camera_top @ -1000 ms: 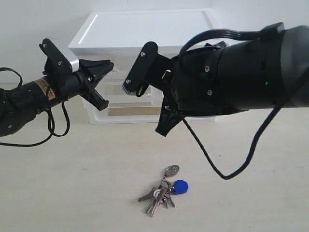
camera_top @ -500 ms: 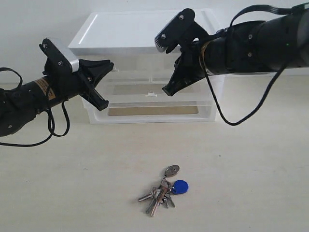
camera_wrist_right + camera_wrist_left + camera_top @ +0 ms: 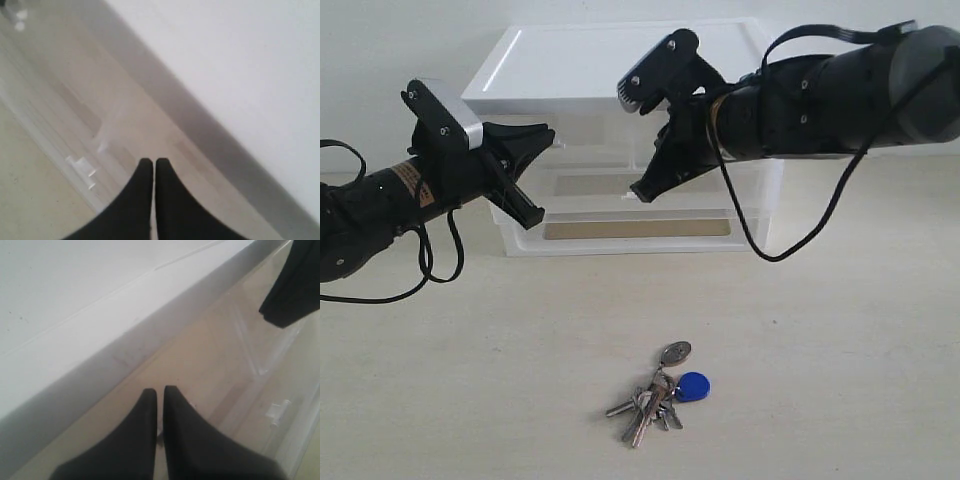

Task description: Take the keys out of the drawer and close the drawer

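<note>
keys [image 3: 658, 393]: one bunch with one blue fob and one oval tag, lying on the table [image 3: 840, 380], well in front of the drawer unit [image 3: 610, 60].
drawer [image 3: 648, 140]: one, partly hidden behind the right arm.
left gripper [image 3: 160, 389]: fingers almost together, empty.
right gripper [image 3: 153, 160]: fingers almost together, empty, close to the unit's front.
</note>
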Controlling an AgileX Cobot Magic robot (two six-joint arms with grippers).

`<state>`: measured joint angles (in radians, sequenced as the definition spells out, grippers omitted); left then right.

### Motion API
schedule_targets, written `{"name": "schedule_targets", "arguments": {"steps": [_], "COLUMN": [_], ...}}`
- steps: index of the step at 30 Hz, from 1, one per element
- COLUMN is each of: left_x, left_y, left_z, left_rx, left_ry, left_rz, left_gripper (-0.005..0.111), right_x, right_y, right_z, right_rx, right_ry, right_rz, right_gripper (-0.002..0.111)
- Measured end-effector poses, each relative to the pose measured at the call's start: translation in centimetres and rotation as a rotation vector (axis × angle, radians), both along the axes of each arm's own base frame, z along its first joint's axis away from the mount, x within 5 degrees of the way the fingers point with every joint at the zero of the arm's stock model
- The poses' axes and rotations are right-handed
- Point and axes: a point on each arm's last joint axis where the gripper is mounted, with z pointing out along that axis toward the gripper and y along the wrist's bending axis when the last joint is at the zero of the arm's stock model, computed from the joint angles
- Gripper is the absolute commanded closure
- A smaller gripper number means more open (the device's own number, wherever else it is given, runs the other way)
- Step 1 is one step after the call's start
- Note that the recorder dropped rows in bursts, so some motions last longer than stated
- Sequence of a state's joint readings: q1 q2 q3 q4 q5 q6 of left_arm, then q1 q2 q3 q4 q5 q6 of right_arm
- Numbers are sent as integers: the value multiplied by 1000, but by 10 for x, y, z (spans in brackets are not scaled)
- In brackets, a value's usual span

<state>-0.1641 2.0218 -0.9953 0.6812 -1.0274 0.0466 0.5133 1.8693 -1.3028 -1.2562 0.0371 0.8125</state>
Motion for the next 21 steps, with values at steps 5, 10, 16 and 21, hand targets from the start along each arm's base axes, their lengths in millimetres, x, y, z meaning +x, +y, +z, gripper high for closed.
{"name": "schedule_targets", "arguments": {"steps": [5,10,16,21], "left_x": [0,0,0,-1], "left_y": [0,0,0,1], "left_z": [0,0,0,1], "left_rx": [0,0,-1,-22], "left_ry": [0,0,1,23], "left_rz": [0,0,-6,-15], "left_gripper": [102,102,102,102], "right_x": [-35,-70,-110,-149], "right_y": [2,-6,-32,-58], "right_z": [16,15,25,55], "right_rx": [16,7,27,106], "right_ry": [-7,21,14,-63], "right_rz": [46,84,84,74], "right_gripper": [108,108,108,108]}}
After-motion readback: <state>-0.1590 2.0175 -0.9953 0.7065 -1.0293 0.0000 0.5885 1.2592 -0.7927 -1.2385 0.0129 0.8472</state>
